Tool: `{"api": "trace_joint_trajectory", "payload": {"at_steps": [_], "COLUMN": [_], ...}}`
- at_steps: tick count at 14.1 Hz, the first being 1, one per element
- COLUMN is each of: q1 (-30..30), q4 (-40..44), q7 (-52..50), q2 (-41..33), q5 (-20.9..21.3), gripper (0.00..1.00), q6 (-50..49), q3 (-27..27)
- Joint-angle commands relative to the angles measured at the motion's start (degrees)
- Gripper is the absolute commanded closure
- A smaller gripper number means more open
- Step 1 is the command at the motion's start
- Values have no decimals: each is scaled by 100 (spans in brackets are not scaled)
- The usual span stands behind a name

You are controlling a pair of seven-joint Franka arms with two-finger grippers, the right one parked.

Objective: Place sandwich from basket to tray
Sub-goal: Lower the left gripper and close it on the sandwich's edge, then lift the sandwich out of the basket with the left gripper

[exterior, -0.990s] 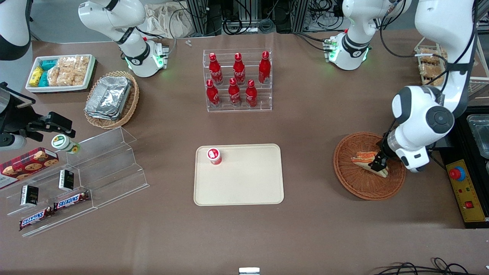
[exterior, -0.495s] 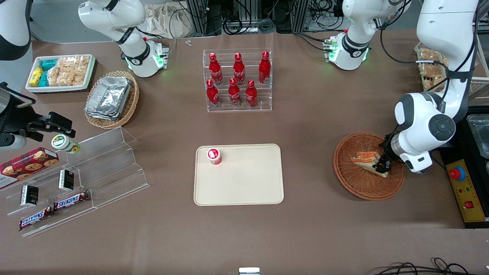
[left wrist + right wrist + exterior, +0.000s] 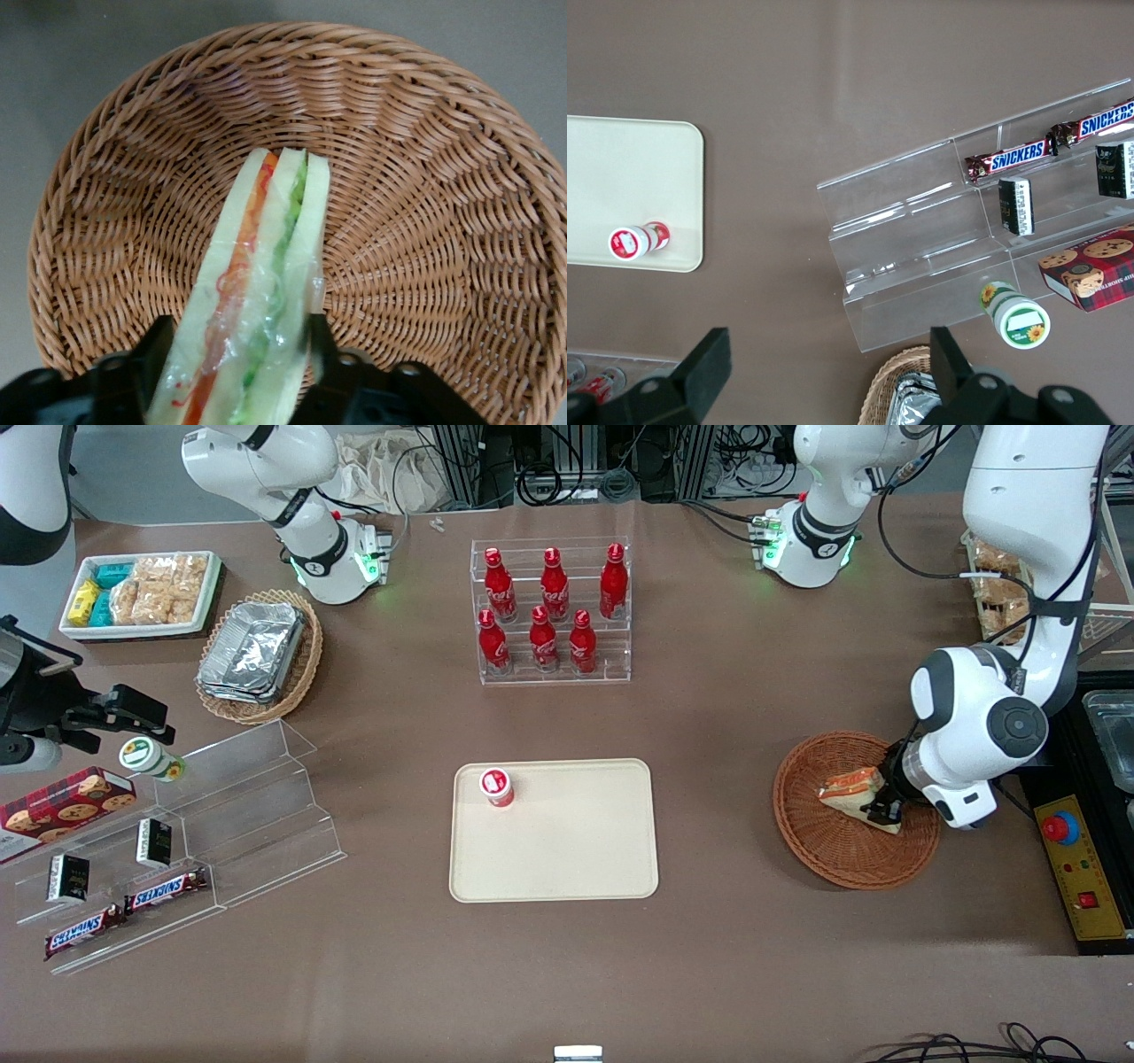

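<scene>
The hand [image 3: 232,354] grips the sandwich [image 3: 852,790] over the basket [image 3: 824,850], its orange and green layers showing. Bare table [image 3: 718,797] separates basket rim from the tray [image 3: 576,850].

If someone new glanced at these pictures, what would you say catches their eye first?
Probably the gripper, shut on the sandwich over the reddish basket toward the working arm's end of the table. Next, the red bottles in their clear rack, farther from the front camera than the cream tray, where a small red-capped bottle stands near a corner.
</scene>
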Motion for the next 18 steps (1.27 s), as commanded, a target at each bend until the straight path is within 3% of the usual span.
{"api": "trace_joint_trajectory", "payload": {"at_steps": [1,6,11,14,18], "q1": [-38,-91,-118,-162,-162], "q4": [48,679,2865,3659,3811], "q7": [-413,-651,-388,891,2046], "q2": [5,-73,-12,-3,5], "q5": [69,95,43,43,8], "gripper": [100,100,100,100,100], "q6": [201,-341,-3002,-3928,-3965], "q3": [-31,-66,-259,-793,-1900]}}
